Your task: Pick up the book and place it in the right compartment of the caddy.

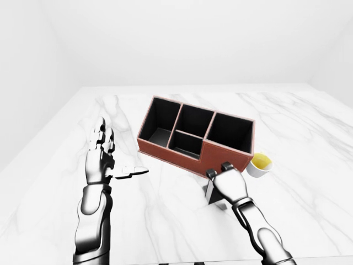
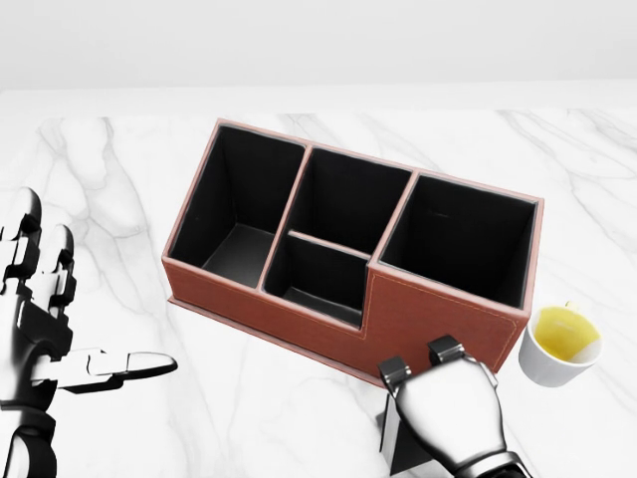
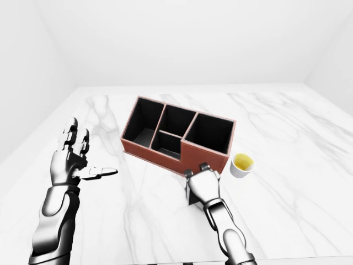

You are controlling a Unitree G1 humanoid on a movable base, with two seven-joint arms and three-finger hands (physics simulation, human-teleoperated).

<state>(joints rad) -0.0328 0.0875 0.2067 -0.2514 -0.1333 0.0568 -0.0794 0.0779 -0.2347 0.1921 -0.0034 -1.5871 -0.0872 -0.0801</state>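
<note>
The brown caddy point(image 2: 398, 317) lies at an angle on the white marble table point(image 2: 119, 179), and its large right compartment point(image 2: 463, 239) is empty. The book point(image 2: 389, 439), small and dark, stands upright just below the caddy's near wall. My right hand point(image 2: 422, 366) lies over the book's top with its fingers bent down past the far side; its back hides the grip. In the left-eye view the book point(image 1: 210, 192) shows to the left of that hand. My left hand point(image 2: 60, 334) is held open well to the left of the caddy, thumb pointing right, with nothing in it.
A white cup point(image 2: 560, 342) with yellow liquid stands close to the caddy's right end, just right of my right hand. The caddy's other compartments point(image 2: 239, 214) are empty too. Bare marble stretches to the left and far side of the caddy.
</note>
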